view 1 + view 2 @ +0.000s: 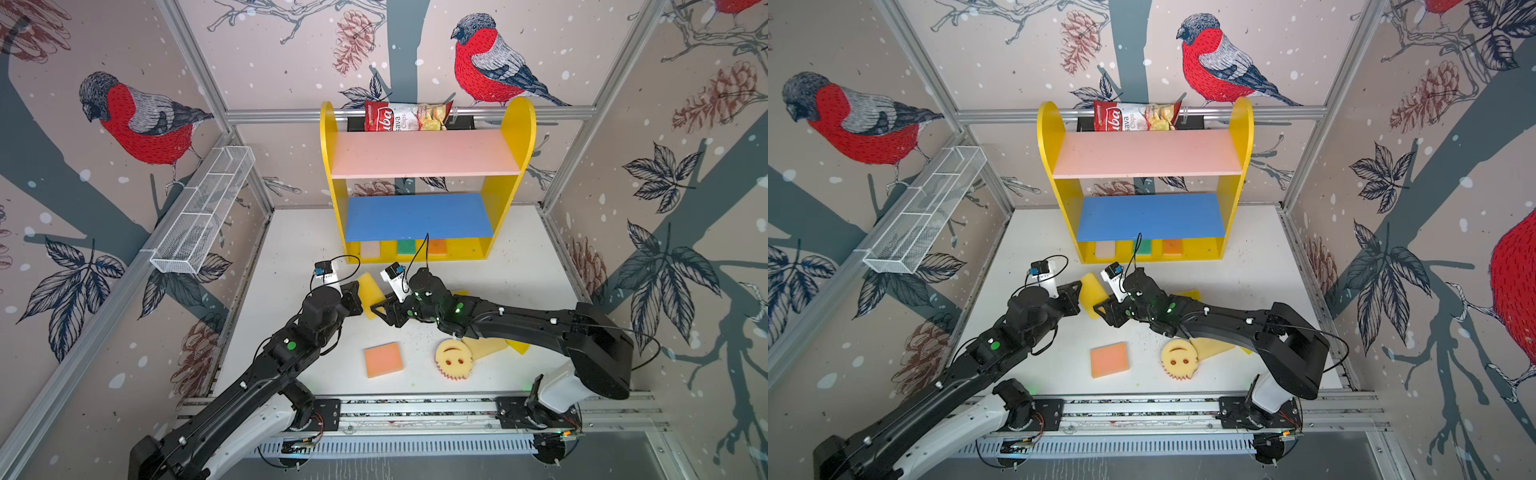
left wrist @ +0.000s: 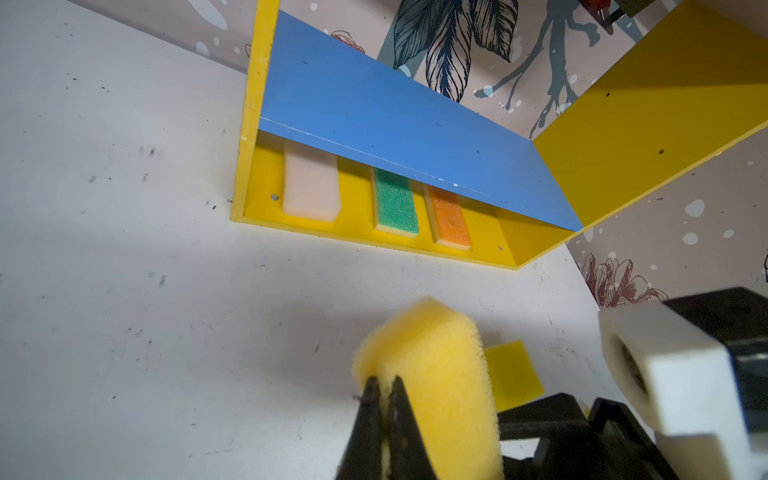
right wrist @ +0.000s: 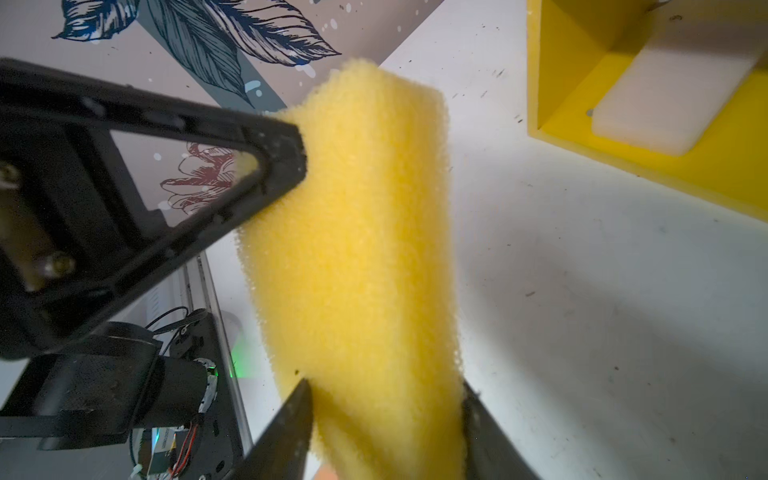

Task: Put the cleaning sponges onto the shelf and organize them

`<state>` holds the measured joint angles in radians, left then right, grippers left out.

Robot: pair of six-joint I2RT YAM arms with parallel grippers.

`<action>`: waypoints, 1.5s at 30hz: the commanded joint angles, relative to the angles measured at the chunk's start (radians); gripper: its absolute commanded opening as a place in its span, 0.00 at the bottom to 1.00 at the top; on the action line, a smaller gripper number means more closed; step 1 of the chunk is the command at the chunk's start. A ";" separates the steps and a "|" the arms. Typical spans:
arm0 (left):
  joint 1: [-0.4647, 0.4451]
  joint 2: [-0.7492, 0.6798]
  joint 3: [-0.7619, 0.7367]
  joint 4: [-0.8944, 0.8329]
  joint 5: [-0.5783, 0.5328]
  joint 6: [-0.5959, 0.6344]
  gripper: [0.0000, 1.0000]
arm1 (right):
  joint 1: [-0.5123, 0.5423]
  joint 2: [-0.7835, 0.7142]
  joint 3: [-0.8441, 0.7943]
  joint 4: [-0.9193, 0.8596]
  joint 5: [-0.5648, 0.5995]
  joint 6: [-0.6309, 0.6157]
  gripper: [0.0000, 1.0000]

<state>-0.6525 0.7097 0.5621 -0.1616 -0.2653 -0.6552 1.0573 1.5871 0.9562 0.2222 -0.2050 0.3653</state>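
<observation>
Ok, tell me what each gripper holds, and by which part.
Only the left holds the yellow sponge: left gripper pinches a long edge; right gripper is closing across one end.

9 sponges [image 1: 383, 359], 1 shelf [image 1: 520, 124], 1 chips bag [image 1: 405, 116], 1 wire rack [image 1: 203, 216], 2 arms [image 1: 266, 374].

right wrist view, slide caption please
Left gripper grips and right gripper closes on one yellow sponge, shelf with a cream sponge beyond.
</observation>
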 commanded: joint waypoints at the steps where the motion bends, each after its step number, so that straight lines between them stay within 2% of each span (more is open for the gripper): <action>1: 0.000 -0.040 -0.020 -0.058 -0.040 -0.022 0.00 | -0.011 0.022 0.019 0.078 -0.073 0.022 0.14; 3: 0.000 -0.065 -0.031 -0.075 -0.039 -0.038 0.04 | -0.014 0.038 0.036 0.082 -0.091 0.028 0.01; 6: 0.000 -0.098 -0.051 -0.087 -0.044 -0.046 0.18 | -0.021 0.059 0.059 0.079 -0.117 0.034 0.00; 8: 0.000 -0.111 -0.061 -0.091 -0.055 -0.050 0.20 | -0.031 0.063 0.066 0.077 -0.128 0.037 0.00; 9: 0.001 -0.115 -0.060 -0.095 -0.056 -0.051 0.25 | -0.038 0.065 0.069 0.072 -0.128 0.038 0.00; 11: 0.001 -0.119 -0.046 -0.109 -0.059 -0.050 0.59 | -0.055 0.062 0.073 0.065 -0.129 0.044 0.00; 12: 0.001 -0.121 -0.042 -0.117 -0.071 -0.047 0.70 | -0.065 0.057 0.073 0.065 -0.129 0.049 0.00; 14: 0.001 -0.123 -0.037 -0.134 -0.109 -0.051 0.78 | -0.089 0.051 0.073 0.064 -0.135 0.055 0.00; 27: 0.000 -0.208 -0.036 -0.241 -0.160 -0.071 0.82 | -0.253 0.099 0.230 -0.068 -0.089 0.103 0.01; 38: 0.002 -0.300 -0.044 -0.326 -0.163 -0.121 0.82 | -0.294 0.347 0.552 -0.168 -0.043 0.274 0.04; 45: 0.002 -0.354 -0.060 -0.366 -0.167 -0.151 0.82 | -0.294 0.461 0.691 -0.149 -0.051 0.356 0.05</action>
<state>-0.6518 0.3691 0.5049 -0.5083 -0.4248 -0.7868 0.7635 2.0308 1.6184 0.0654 -0.2626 0.6655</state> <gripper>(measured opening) 0.826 0.066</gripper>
